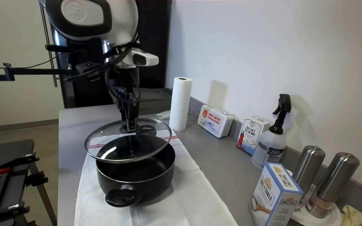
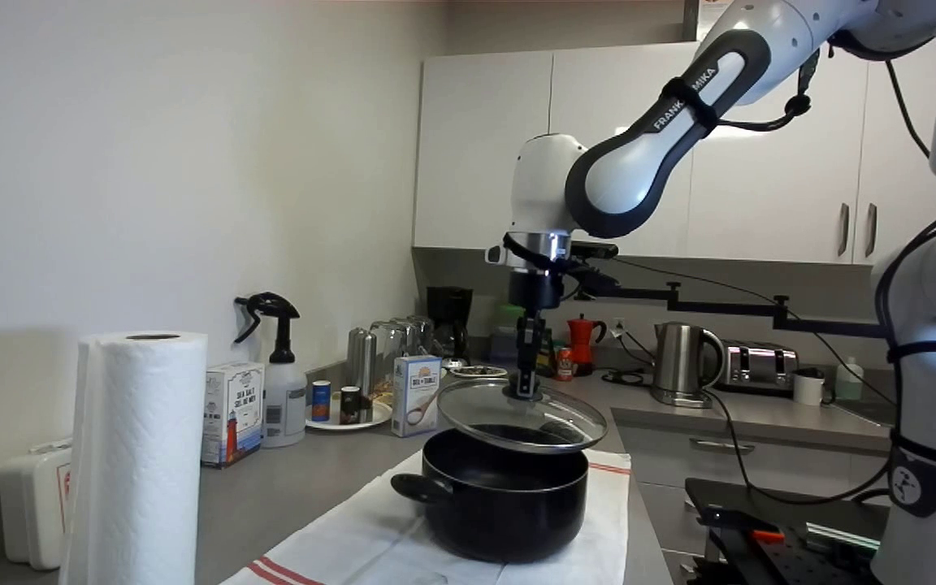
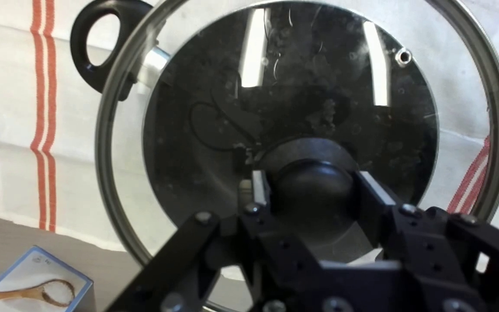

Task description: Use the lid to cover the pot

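Note:
The glass lid (image 1: 143, 146) hangs just above the black pot, tilted in both exterior views (image 2: 549, 421). In the wrist view the lid (image 3: 301, 117) spans the pot's dark opening. My gripper (image 1: 131, 127) is shut on the lid's black knob (image 3: 314, 190); it also shows from the side (image 2: 525, 388) and close up (image 3: 311, 182). The pot (image 1: 151, 185) stands upright on a white towel, its near inside uncovered in both exterior views (image 2: 509, 520). In an exterior view the lid sits over the pot. One pot handle (image 3: 78, 52) sticks out past the lid.
The white towel (image 1: 193, 201) lies under the pot. A table salt box (image 1: 275, 194), steel grinders (image 1: 333, 182), a spray bottle (image 1: 269, 147), a sea salt box (image 1: 253, 133), a first aid kit (image 1: 214, 121) and a paper towel roll (image 1: 180, 103) stand along the wall.

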